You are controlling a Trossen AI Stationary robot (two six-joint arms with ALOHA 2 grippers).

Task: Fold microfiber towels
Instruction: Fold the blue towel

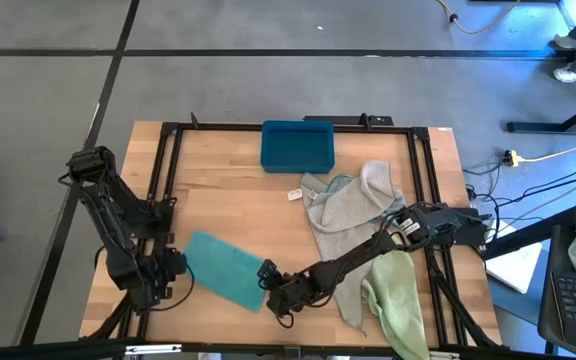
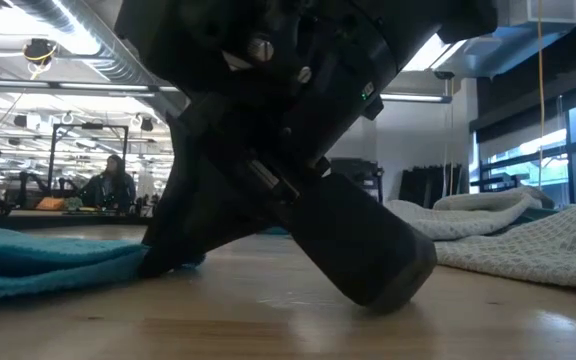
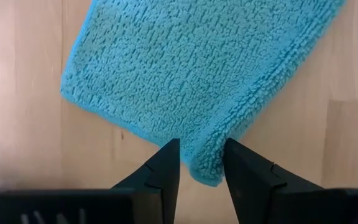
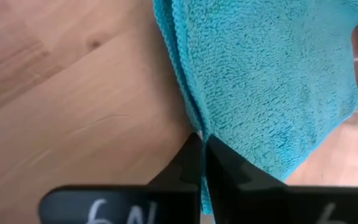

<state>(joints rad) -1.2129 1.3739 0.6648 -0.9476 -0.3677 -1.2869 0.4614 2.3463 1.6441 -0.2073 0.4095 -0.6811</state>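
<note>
Mid-fold on teal terry microfiber towel (image 1: 225,268): right gripper (image 4: 202,144) pinched on its edge, left gripper (image 3: 201,163) straddling a corner, jaws apart. Next prob: lift edge, fold over w/o slip.

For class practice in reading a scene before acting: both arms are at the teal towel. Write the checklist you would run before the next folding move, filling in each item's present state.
1. Right gripper shut on the teal towel edge: ok, fingers pinched together on the layered edge.
2. Left gripper around a towel corner: ok, the corner lies between its fingers; whether they press it, cannot tell.
3. Towel already doubled: ok, stacked layers show at the edge in the right wrist view.
4. Towel clear of the other towels: ok, bare wood lies between.
5. Bin out of the way: ok, at the table's far edge.
</note>
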